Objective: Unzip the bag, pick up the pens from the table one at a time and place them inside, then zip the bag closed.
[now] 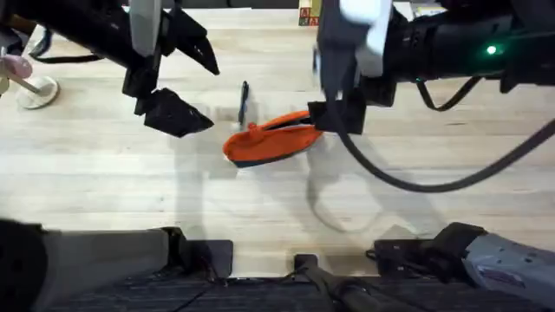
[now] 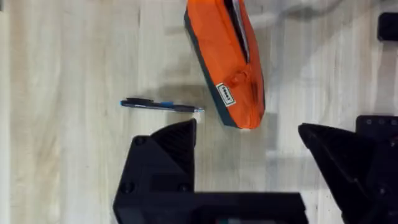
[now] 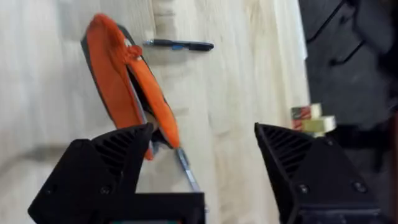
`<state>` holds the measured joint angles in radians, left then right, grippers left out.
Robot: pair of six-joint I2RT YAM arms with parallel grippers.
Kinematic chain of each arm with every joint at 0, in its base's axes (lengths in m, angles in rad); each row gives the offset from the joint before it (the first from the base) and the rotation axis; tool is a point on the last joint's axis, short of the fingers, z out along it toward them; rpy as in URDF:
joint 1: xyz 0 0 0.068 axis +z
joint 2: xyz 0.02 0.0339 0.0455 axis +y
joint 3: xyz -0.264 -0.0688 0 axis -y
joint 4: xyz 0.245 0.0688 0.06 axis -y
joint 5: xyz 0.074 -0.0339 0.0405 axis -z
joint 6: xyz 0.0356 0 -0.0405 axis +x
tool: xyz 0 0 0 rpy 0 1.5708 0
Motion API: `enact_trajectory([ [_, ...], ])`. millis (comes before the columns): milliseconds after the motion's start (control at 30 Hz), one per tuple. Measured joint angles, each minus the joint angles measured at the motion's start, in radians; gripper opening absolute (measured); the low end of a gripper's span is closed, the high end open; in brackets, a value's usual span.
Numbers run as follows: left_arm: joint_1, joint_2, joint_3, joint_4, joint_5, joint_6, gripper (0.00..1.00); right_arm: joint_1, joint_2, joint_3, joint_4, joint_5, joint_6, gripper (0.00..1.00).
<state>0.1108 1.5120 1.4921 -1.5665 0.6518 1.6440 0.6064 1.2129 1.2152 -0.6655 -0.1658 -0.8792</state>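
Mid-tabletop: orange bag (image 1: 270,143) lying unzipped, black pen (image 1: 244,97) just beside it toward far edge. Left hand (image 2: 249,149) open, empty. Right hand (image 3: 202,149) open at bag's end.

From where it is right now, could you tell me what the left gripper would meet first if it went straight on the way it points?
Probably the pen, lying just ahead of one finger of the left gripper, with the bag right beside and beyond it. Depth is unclear.

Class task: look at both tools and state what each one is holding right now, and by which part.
Nothing is held. The left tool and the right tool are both open above the table, near the bag.
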Motion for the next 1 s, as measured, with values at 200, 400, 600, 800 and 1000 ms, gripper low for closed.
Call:
enact_trajectory([
  [200,0.0,-0.021,0.002,0.001,0.0,0.003,0.996,0.0,0.0,0.0,-0.01,-0.045,-0.139,0.997],
  [400,0.0,-0.021,0.002,0.003,0.0,0.003,0.996,0.0,0.0,0.0,-0.011,-0.066,-0.176,0.997],
  [600,0.0,-0.021,0.002,0.003,0.0,0.003,0.996,0.015,0.0,0.0,-0.017,-0.086,-0.185,0.664],
  [800,0.0,-0.021,0.002,0.003,0.0,0.003,0.995,0.03,0.006,0.001,-0.048,-0.146,-0.188,0.038],
  [1000,0.0,-0.021,0.002,0.016,0.0,0.003,0.995,0.031,0.074,0.002,-0.054,-0.166,-0.188,0.032],
])
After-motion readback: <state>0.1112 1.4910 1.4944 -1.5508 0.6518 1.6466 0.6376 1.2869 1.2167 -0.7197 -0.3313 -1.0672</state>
